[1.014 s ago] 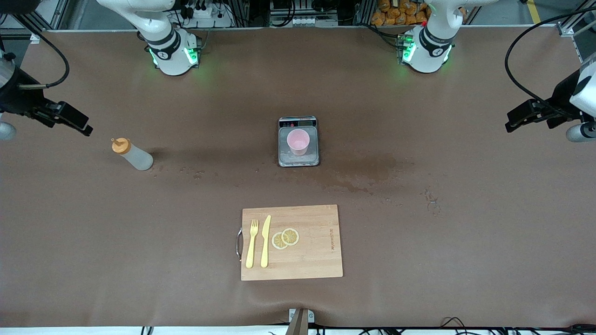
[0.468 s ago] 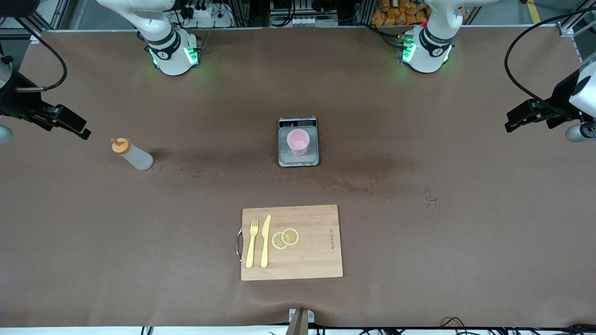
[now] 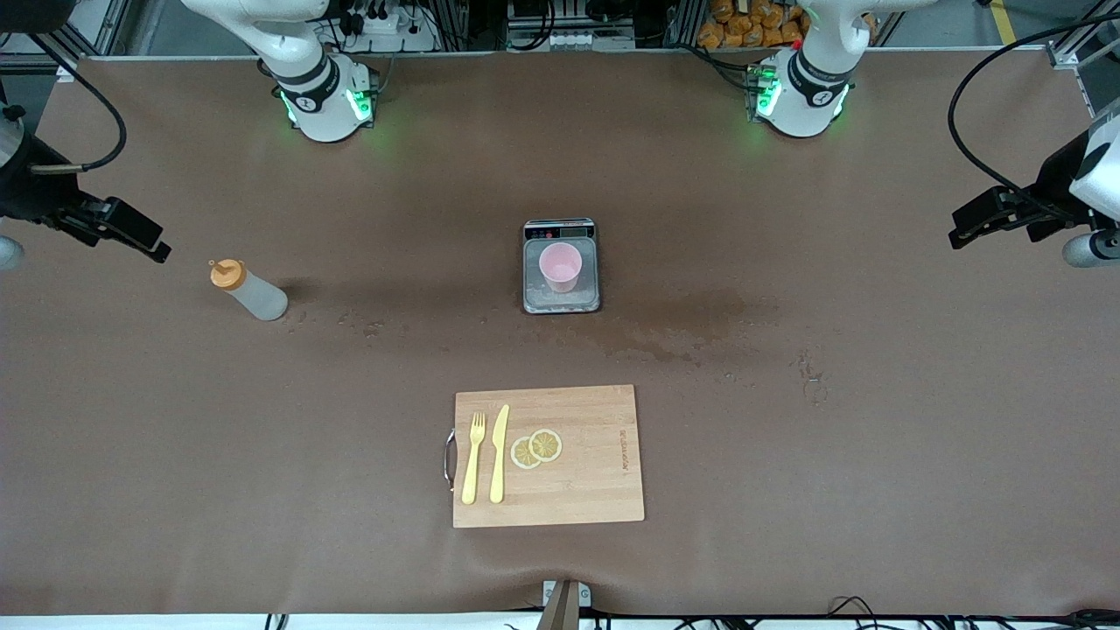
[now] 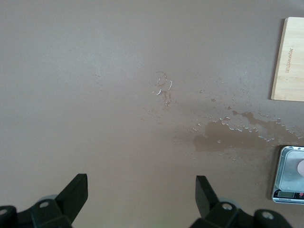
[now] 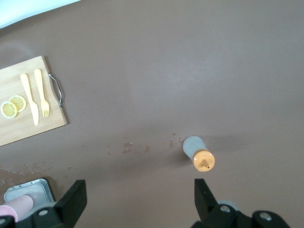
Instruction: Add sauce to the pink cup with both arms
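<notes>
My right gripper (image 5: 137,202) hung over the brown table (image 3: 787,437) at my right arm's end, its two black fingers (image 5: 72,199) spread wide with nothing between them. The small translucent whitish squeeze bottle with the orange nozzle cap (image 3: 248,290) stood on the table below, apart from my fingertips and nearer one finger than the other in the right wrist view (image 5: 199,154). My left gripper (image 4: 141,194) hung over the table at my left arm's end, fingers (image 4: 76,192) likewise spread and holding nothing; under them lay only bare table with a dark wet stain (image 4: 237,135).

The pale pink plastic tumbler (image 3: 560,267) stood upright on the small grey kitchen scale (image 3: 561,299) at mid-table, well apart from both pairs of my fingers. Nearer the front camera than the scale lay a wooden cutting board (image 3: 595,490), bearing a yellow plastic fork (image 3: 473,458), a yellow plastic knife (image 3: 499,453) beside it, and two lemon slices (image 3: 536,448), one overlapping the other.
</notes>
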Controlling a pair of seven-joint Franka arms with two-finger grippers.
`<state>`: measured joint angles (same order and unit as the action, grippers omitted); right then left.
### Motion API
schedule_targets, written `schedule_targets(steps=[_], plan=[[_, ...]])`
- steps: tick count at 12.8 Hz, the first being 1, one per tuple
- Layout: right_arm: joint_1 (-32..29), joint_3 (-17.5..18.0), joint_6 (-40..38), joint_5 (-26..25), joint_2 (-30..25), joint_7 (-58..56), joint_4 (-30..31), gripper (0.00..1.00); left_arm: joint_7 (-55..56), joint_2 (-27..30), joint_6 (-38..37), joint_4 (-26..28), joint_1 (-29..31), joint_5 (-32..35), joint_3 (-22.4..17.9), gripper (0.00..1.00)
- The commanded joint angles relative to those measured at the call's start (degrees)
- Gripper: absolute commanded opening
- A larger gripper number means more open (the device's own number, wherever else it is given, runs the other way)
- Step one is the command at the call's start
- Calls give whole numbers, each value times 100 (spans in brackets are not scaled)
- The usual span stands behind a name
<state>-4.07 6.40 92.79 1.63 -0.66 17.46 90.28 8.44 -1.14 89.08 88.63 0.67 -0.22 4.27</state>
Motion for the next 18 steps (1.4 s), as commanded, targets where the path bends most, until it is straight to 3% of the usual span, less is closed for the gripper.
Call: schedule_targets(steps=[1, 18], plan=[[91, -34, -41, -154, 83, -32, -142, 100, -114, 44, 13, 14, 12, -13, 3, 100], [82, -34, -24, -154, 118, -481, -142, 100, -114, 52, 13, -4, 3, -13, 3, 100]])
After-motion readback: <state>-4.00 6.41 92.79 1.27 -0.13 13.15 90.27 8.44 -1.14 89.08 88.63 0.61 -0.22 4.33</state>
